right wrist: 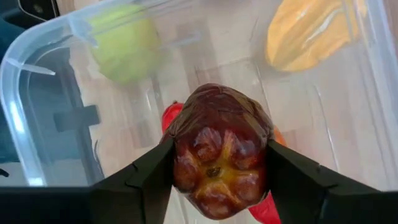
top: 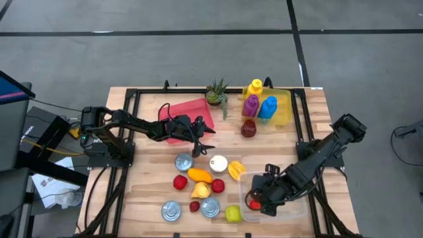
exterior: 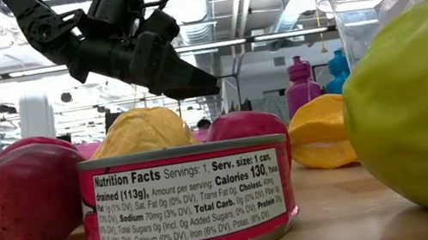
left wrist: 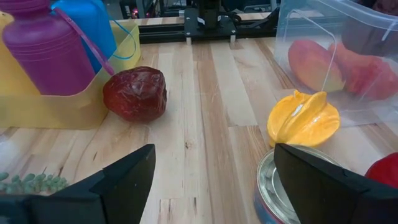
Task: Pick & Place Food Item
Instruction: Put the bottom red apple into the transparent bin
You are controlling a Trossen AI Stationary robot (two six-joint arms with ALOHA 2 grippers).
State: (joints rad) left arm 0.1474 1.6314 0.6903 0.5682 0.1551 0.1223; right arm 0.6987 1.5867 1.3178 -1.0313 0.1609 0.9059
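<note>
My right gripper (right wrist: 217, 180) is shut on a dark red, shiny fruit (right wrist: 219, 149) and points down into a clear plastic container (top: 291, 201) at the table's near right. Red and orange pieces (right wrist: 169, 115) lie in the container below the fruit. In the high view the gripper (top: 256, 199) hangs over the container's left end. My left gripper (top: 206, 139) stands open above the middle of the table with nothing between its fingers, near a tin can (left wrist: 283, 186) and a yellow star-shaped fruit (left wrist: 303, 117). My right gripper pinches the dark red fruit by its two opposite sides (right wrist: 180, 158) between its two fingers. The fingers come from above, pointing steeply down. The fruit is lifted clear, over the container's inside, with its puckered end toward the camera.
Loose foods and cans lie mid-table: a green fruit (top: 232, 213), an orange one (top: 199, 175), red ones (top: 180, 182), cans (top: 171, 211). A yellow bin (top: 283, 112) with bottles, another dark red fruit (top: 248, 128), a red tray (top: 193, 111) and a plant (top: 216, 92) stand at the back.
</note>
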